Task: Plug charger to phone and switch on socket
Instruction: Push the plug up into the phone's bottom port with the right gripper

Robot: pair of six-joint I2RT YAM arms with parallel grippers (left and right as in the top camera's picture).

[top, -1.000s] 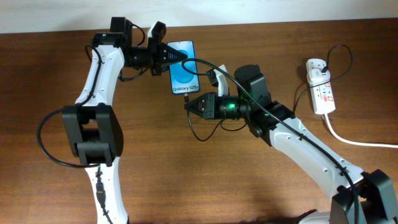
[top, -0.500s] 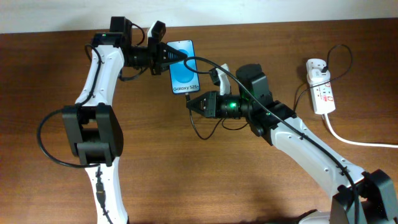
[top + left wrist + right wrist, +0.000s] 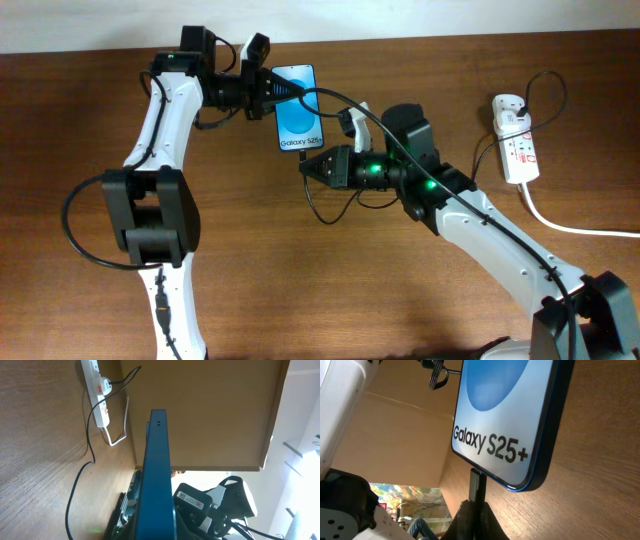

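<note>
The right wrist view shows the single thin black charger cable [image 3: 478, 482] meeting the bottom edge of the one slim blue-screened phone [image 3: 505, 420], with the right pincer [image 3: 474, 510] clamped on its plug. Overhead, the left pincer [image 3: 268, 88] is clamped on the phone's side, and one white power strip [image 3: 516, 140] lies well apart on the wooden bench [image 3: 300, 280].

Black lettering reading "Galaxy S25+" crossed the 6 o'clock end of the lit blue screen on a slim, dark-framed smartphone [image 3: 505, 410]. A white sticker [image 3: 192, 501] on black robot hardware carried a square code, unreadable. Red marks on the white plastic power strip [image 3: 516, 140] were illegible.
</note>
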